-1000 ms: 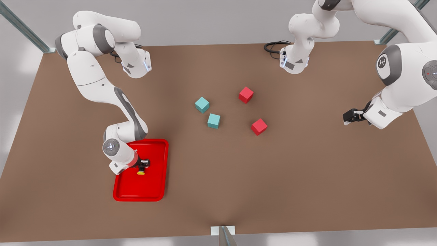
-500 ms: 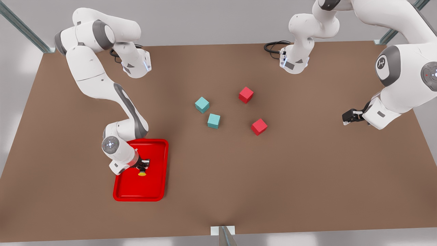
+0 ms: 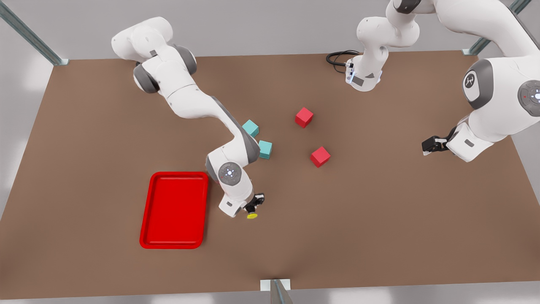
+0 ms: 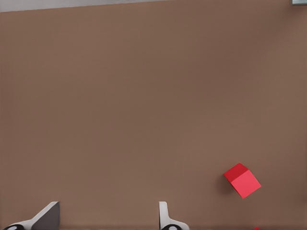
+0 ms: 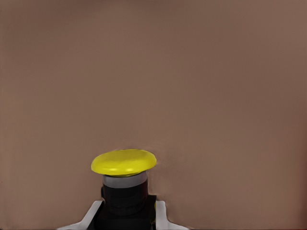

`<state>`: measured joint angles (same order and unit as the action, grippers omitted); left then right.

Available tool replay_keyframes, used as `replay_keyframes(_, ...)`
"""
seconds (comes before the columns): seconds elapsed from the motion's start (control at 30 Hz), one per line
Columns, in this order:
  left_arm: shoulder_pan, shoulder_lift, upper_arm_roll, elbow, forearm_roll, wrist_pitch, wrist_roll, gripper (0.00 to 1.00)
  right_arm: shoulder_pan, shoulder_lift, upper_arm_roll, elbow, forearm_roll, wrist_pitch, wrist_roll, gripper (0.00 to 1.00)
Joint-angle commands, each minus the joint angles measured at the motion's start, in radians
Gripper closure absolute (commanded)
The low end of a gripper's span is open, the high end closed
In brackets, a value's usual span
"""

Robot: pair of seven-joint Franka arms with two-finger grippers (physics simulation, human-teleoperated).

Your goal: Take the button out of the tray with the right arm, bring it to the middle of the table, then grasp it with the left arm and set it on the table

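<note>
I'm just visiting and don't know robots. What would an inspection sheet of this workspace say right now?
Surface: brown table, flat.
Job's things: button held above the table, outside the red tray.
Clutter: two teal cubes, two red cubes mid-table.
Grippers: right gripper shut on the button; left gripper open, waiting at the front view's right.
Cables: black cable coiled by the far arm base.
Surroundings: metal struts at corners, grey backdrop.

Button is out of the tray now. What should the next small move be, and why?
Probably carry on toward the table's middle: the right hand is shut on the button, just past the tray and short of the cubes. The left hand waits open at the front view's right.
</note>
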<state>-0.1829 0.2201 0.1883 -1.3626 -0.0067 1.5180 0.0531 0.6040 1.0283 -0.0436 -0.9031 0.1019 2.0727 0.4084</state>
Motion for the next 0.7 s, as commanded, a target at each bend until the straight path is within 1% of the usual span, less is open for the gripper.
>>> replay_keyframes(0.0,0.0,-0.001,0.0,0.0,0.001,0.001,-0.002,0.0,0.039,0.047,-0.01,0.053,0.079,-0.037,0.524,0.61)
replay_keyframes(0.17,0.0,0.001,0.0,0.0,0.001,0.001,-0.002,0.0,0.126,0.076,-0.007,0.078,0.148,0.043,0.697,0.6)
replay_keyframes(0.37,0.0,0.007,0.0,0.0,-0.001,0.002,-0.002,0.0,0.223,0.101,-0.005,0.078,0.183,0.102,0.811,0.6)
replay_keyframes(0.4,0.0,0.007,0.0,0.0,0.001,0.002,-0.002,0.0,0.227,0.102,-0.005,0.078,0.183,0.102,0.811,0.59)
replay_keyframes(0.47,0.0,0.008,0.0,0.0,-0.001,0.004,-0.002,0.0,0.238,0.105,-0.009,0.076,0.183,0.102,0.811,0.55)
replay_keyframes(0.5,0.0,0.008,0.0,0.0,-0.001,0.004,-0.002,0.0,0.238,0.107,-0.009,0.076,0.183,0.102,0.811,0.42)
replay_keyframes(0.53,0.0,0.008,0.0,0.0,-0.001,0.004,-0.002,0.0,0.238,0.11,-0.012,0.075,0.183,0.102,0.81,0.26)
replay_keyframes(0.57,0.0,0.012,0.0,0.0,-0.001,0.004,-0.002,0.0,0.238,0.11,-0.013,0.075,0.182,0.104,0.808,0.15)
replay_keyframes(0.6,0.0,0.013,0.002,0.0,-0.001,0.005,-0.002,0.0,0.238,0.11,-0.016,0.075,0.182,0.102,0.808,0.15)
replay_keyframes(0.63,0.002,0.015,0.0,0.0,-0.001,0.007,-0.001,0.0,0.238,0.11,-0.018,0.075,0.182,0.102,0.808,0.11)
replay_keyframes(0.67,0.0,0.015,0.0,0.0,-0.001,0.01,-0.001,0.0,0.238,0.11,-0.021,0.075,0.177,0.102,0.803,0.0)
